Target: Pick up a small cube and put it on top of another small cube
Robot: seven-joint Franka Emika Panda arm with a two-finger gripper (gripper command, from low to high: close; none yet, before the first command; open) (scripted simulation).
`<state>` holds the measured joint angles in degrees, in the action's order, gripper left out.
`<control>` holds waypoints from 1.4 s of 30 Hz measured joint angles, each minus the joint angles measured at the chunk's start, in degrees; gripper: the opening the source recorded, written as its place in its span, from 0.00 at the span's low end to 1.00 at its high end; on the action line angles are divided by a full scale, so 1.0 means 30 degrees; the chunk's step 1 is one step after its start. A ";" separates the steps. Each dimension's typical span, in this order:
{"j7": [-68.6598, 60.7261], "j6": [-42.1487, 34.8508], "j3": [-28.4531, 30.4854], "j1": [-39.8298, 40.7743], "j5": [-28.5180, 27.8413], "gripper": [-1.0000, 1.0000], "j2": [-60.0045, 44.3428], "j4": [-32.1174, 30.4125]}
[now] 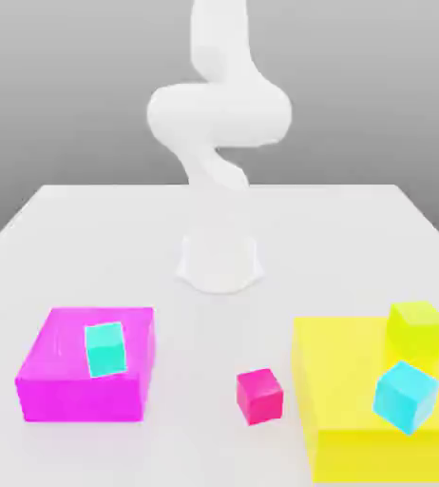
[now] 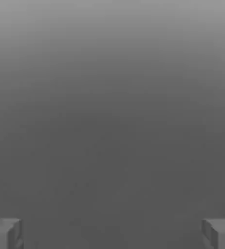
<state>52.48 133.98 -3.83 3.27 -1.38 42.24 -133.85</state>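
White worktop (image 1: 90,228) w/ the arm's base (image 1: 220,262) standing at its far middle; the arm (image 1: 219,109) curls up from there and runs off the top of the exterior view. Hand (image 2: 112,233) seen from its own camera: two grey fingertips (image 2: 5,233) at opposite edges, spread wide apart, nothing between them, just plain grey background ahead. So it's fully open and holding nothing.

The small magenta-pink cube (image 1: 259,396) sits on the bare worktop near the front, between the two big blocks, touching neither. On the exterior view's left there's a large flat magenta block (image 1: 85,380) w/ a cyan cube (image 1: 104,348) resting on top, turned a bit relative to the block's edges. On the exterior view's right, a large flat yellow block (image 1: 347,399) carries two cubes: a yellow-green cube (image 1: 416,329) toward its back right corner, and a second cyan cube (image 1: 406,396) nearer the front, rotated and looking tilted. The two sit near each other, apart.
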 joint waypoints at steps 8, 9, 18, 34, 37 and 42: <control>0.7289 0.2346 -0.3745 0.3252 -0.1654 0.50 -0.4002 -0.2232; 0.8201 0.2623 -0.4145 0.3606 -0.1881 0.50 -0.4505 -0.2502; 1.6305 0.5135 -0.7075 0.6271 -0.3817 0.50 -0.9047 -0.4929; 2.5590 0.9922 -0.8673 0.6379 -0.1557 0.50 -1.5167 -0.8882; 2.6503 1.0530 -0.8162 0.6093 -0.2533 0.50 -1.5979 -0.8665; 2.8478 1.1592 -0.6342 0.4873 -0.5134 0.50 -1.7531 -0.8242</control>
<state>137.91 168.75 -22.85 17.89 -16.79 -10.36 -158.58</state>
